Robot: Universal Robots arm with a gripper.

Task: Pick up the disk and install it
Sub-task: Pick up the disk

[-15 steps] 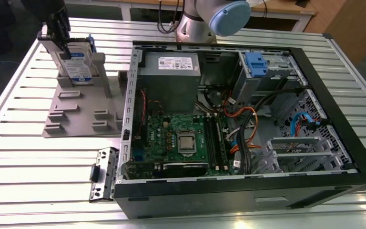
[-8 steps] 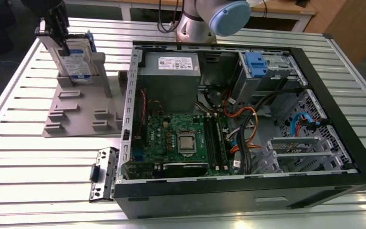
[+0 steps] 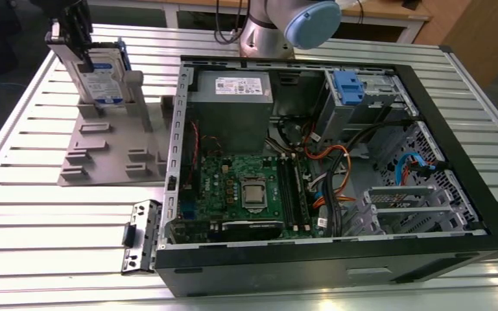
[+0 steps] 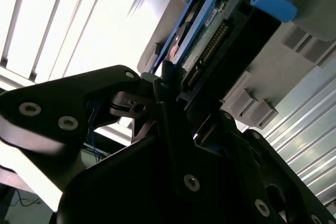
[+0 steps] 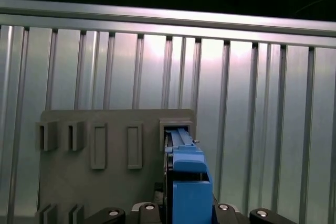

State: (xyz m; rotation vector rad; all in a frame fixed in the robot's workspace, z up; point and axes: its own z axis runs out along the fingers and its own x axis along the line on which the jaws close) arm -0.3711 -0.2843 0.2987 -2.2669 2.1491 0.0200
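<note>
Disk (image 3: 104, 76): upright on edge in a slot of the grey stand (image 3: 111, 152), at the exterior view's left, outside the computer case (image 3: 456, 194); label side visible.
Gripper (image 3: 76, 39): at the disk's top end, astride it; clamped on it.
Blue frame (image 5: 189, 182): edge-on in first wrist view, running down into the slot; near end cropped.
Connector row (image 4: 210, 43): visible on the disk's board side in second wrist view; rest hidden behind gripper body.
Arm (image 3: 275, 26): base and blue-capped joint, cut off at picture edge.
Case: open, lying on slatted table (image 3: 24, 214); motherboard (image 3: 240, 188) exposed; blue tab (image 3: 350, 87) at a drive bay, bay interior hard to make out.
</note>
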